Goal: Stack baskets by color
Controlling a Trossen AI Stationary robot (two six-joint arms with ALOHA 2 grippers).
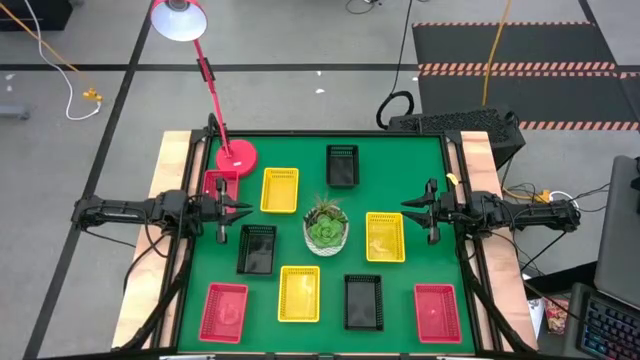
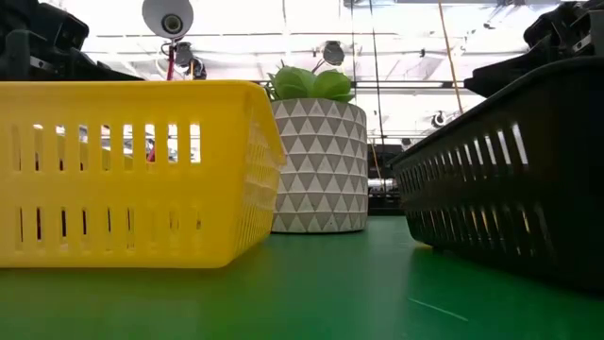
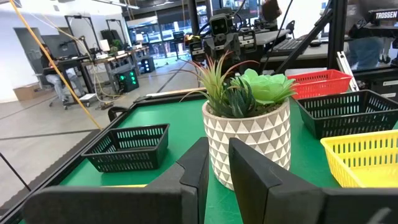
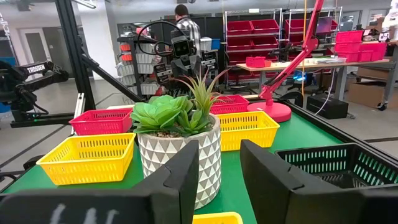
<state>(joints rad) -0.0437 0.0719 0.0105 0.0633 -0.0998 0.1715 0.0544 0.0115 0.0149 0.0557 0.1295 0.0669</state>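
- Hovering at the left edge of the high view, the left gripper (image 1: 232, 209) has its jaws a narrow gap apart, holding nothing; beside it sits a red basket (image 1: 220, 185) by the lamp base (image 1: 237, 157).
- The right gripper (image 1: 418, 209), at the right edge, has its jaws a little wider apart, also holding nothing.
- Between them, at centre frame, stands the potted plant (image 1: 326, 226) on the green counter (image 1: 300, 155).
- Yellow baskets lie upper left of the plant (image 1: 280, 190), right of it (image 1: 385, 237) and below it (image 1: 299, 293).
- Black baskets sit at upper centre (image 1: 342, 165), left of the plant (image 1: 257, 248) and lower centre (image 1: 363, 301).
- Two more red baskets occupy the lower left (image 1: 224, 310) and lower right (image 1: 437, 312).
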